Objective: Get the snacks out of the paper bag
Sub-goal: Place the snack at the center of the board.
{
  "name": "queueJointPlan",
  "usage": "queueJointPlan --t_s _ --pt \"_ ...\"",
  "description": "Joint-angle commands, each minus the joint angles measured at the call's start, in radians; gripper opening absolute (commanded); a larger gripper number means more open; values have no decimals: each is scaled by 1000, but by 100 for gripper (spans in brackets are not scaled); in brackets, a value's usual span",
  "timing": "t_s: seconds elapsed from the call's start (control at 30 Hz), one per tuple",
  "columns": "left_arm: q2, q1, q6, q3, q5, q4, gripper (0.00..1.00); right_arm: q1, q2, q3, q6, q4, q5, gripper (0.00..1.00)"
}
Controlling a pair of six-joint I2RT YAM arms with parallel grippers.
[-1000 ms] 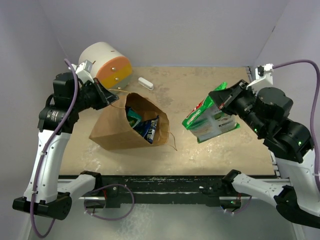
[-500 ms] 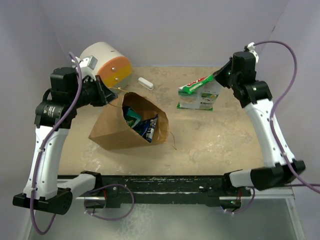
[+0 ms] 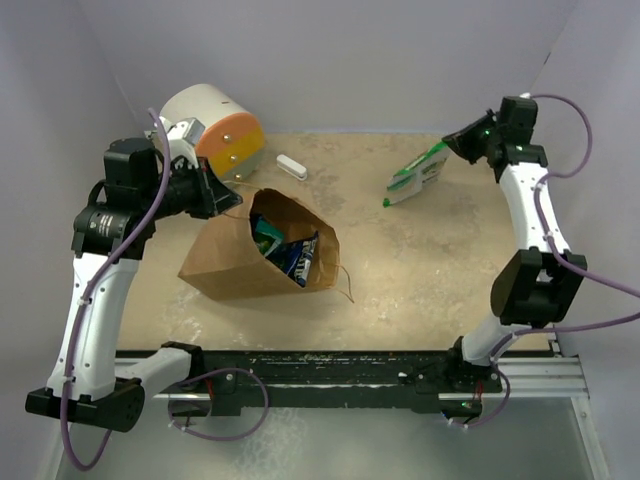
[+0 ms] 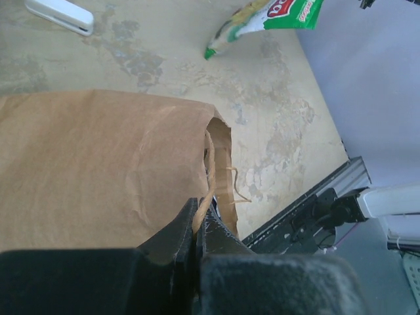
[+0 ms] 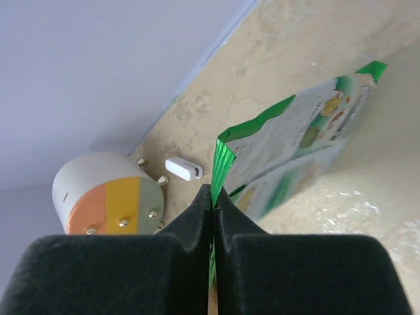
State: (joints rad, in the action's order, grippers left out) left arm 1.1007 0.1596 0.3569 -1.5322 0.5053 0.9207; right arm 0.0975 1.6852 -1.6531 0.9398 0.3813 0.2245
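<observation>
The brown paper bag (image 3: 240, 262) lies on its side mid-left, mouth facing right, with blue, teal and dark snack packets (image 3: 288, 250) inside. My left gripper (image 3: 232, 197) is shut on the bag's twisted handle (image 4: 209, 190) at its far rim; the bag's side fills the left wrist view (image 4: 98, 164). My right gripper (image 3: 452, 148) is shut on the top edge of the large green chip bag (image 3: 415, 174) at the far right, holding it above the table. The chip bag also shows in the right wrist view (image 5: 295, 151) and the left wrist view (image 4: 269, 16).
A white-and-orange cylinder (image 3: 212, 130) stands at the far left corner, also in the right wrist view (image 5: 108, 197). A small white bar (image 3: 291, 166) lies beside it. Grey walls close the back and sides. A black rail (image 3: 330, 370) runs along the near edge.
My right arm has carried the green chip bag from near the paper bag's mouth down and away toward the far wall, right of centre. The left gripper has kept its hold on the handle.
</observation>
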Motion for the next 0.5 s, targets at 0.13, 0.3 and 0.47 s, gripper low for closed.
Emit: queueJointPlan --t_s 0.13,0.3,0.47 --pt "-24 25 11 21 70 -86 0 196 -235 264 -83 75 101 0" --pt "-15 39 3 3 51 -69 0 274 -356 460 -216 132 77 0" --pt "-16 43 25 22 44 -58 0 301 -448 625 -295 173 -7 0"
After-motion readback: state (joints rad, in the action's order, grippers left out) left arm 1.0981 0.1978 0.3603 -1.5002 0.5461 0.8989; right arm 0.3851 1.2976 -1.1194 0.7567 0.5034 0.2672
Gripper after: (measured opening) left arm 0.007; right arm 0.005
